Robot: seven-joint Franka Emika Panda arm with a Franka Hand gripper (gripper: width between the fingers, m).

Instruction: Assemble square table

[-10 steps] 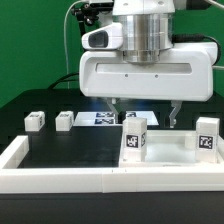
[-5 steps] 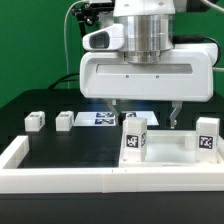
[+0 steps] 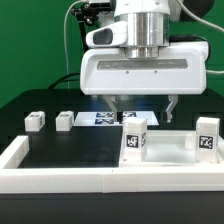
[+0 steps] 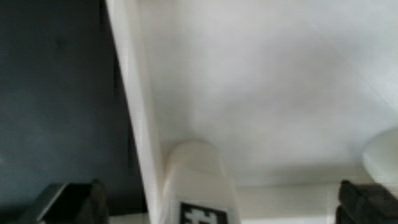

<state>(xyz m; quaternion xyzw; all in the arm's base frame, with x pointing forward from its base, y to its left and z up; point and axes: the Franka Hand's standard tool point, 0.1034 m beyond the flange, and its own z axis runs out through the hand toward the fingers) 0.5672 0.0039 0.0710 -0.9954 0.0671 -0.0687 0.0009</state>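
Observation:
The white square tabletop (image 3: pixel 170 152) lies on the black surface at the exterior view's right. Two white tagged legs stand upright on it, one at its left corner (image 3: pixel 135 138) and one at its right corner (image 3: pixel 207 135). Two more leg blocks (image 3: pixel 35 121) (image 3: pixel 66 120) lie loose at the left. My gripper (image 3: pixel 142 108) hangs open and empty just above the tabletop's far side. In the wrist view the gripper (image 4: pixel 221 205) straddles the tabletop (image 4: pixel 267 90), with one leg (image 4: pixel 196 185) between the dark fingertips (image 4: pixel 71 200).
The marker board (image 3: pixel 103 118) lies behind the tabletop, partly under the gripper. A long white rail (image 3: pixel 60 180) borders the front and left of the black surface. A green wall stands behind.
The gripper has moved a little away from the exterior camera over the tabletop, still open. The parts have not moved.

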